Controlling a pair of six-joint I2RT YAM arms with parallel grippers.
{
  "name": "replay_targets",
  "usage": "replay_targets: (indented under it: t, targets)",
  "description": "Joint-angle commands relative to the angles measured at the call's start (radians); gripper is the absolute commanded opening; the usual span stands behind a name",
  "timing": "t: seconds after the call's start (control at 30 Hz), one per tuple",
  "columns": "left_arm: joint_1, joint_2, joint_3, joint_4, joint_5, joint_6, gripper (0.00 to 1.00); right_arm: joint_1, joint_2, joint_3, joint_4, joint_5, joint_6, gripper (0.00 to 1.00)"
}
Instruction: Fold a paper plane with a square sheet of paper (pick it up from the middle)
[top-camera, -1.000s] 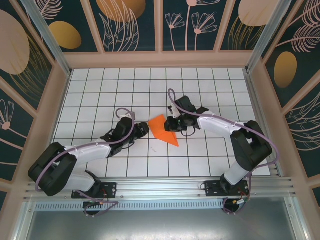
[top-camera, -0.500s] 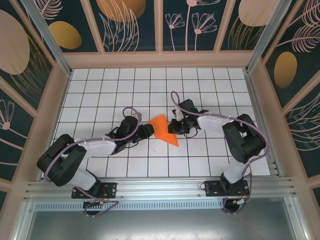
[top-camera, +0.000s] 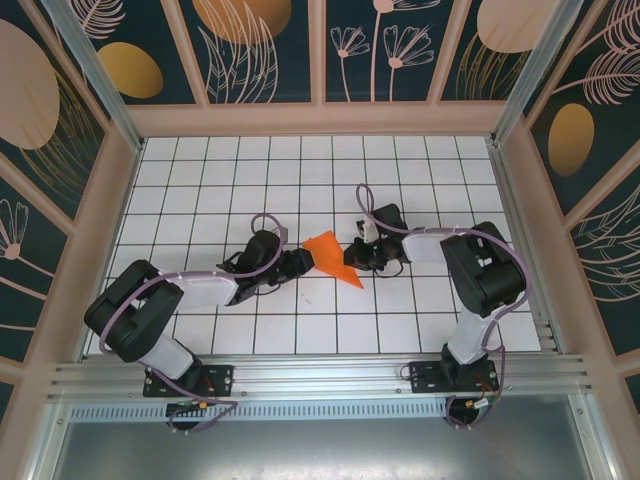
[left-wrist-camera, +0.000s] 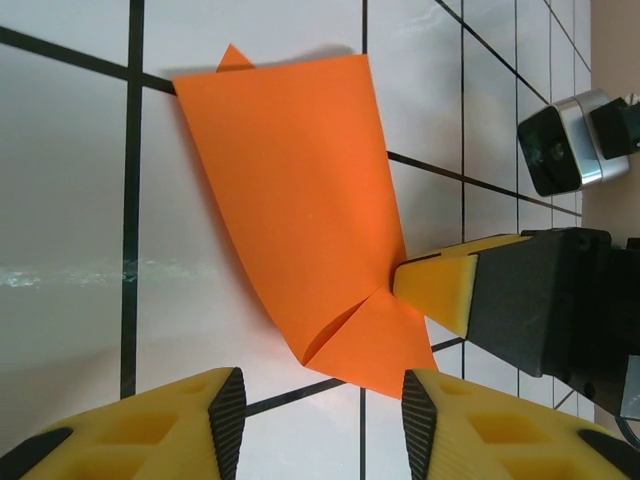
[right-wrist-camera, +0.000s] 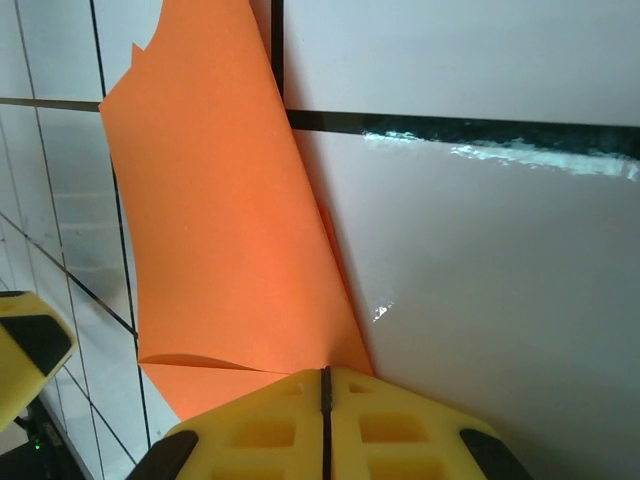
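Orange paper sheet (top-camera: 330, 258), long axis diagonal: right pincer (right-wrist-camera: 322, 395) clamps one edge; left pincer (left-wrist-camera: 320, 412), jaws parted, faces the opposite edge, equally near

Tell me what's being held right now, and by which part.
The right gripper pinches the folded orange paper at its side edge, where the corner flap's crease ends. The left gripper has its jaws apart, holding nothing.
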Motion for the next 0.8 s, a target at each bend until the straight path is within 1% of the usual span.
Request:
replay_targets:
  t: [0.0,0.1,0.23,0.33,0.4,0.47,0.57,0.63,0.67,0.77]
  targets:
    - [-0.018,0.035,0.045,0.021,0.012,-0.041,0.50,-0.016,0.024,-0.051,-0.006,0.042,0.030,0.10]
    - [-0.032,0.072,0.055,0.027,0.002,-0.076,0.51,-0.019,0.027,-0.061,0.004,0.043,0.034,0.10]
    - [-0.044,0.118,0.049,0.090,-0.002,-0.132,0.51,-0.024,0.028,-0.066,0.007,0.044,0.032,0.10]
    - [-0.054,0.143,0.058,0.100,-0.016,-0.155,0.51,-0.024,0.024,-0.066,0.004,0.044,0.032,0.10]
    - [-0.055,0.146,0.056,0.121,-0.023,-0.177,0.50,-0.024,0.026,-0.065,0.003,0.046,0.033,0.10]
    - [-0.055,0.191,0.054,0.167,-0.018,-0.197,0.48,-0.023,0.024,-0.067,0.009,0.042,0.034,0.10]
    - [-0.055,0.222,0.063,0.219,-0.001,-0.218,0.42,-0.024,0.023,-0.065,0.008,0.042,0.032,0.11]
    - [-0.056,0.233,0.075,0.219,0.001,-0.216,0.39,-0.023,0.018,-0.066,0.011,0.040,0.031,0.12]
    - [-0.056,0.237,0.079,0.219,0.002,-0.213,0.36,-0.024,0.014,-0.066,0.013,0.038,0.030,0.12]
    - [-0.056,0.233,0.086,0.194,-0.018,-0.194,0.22,-0.024,-0.004,-0.066,0.025,0.029,0.022,0.15]
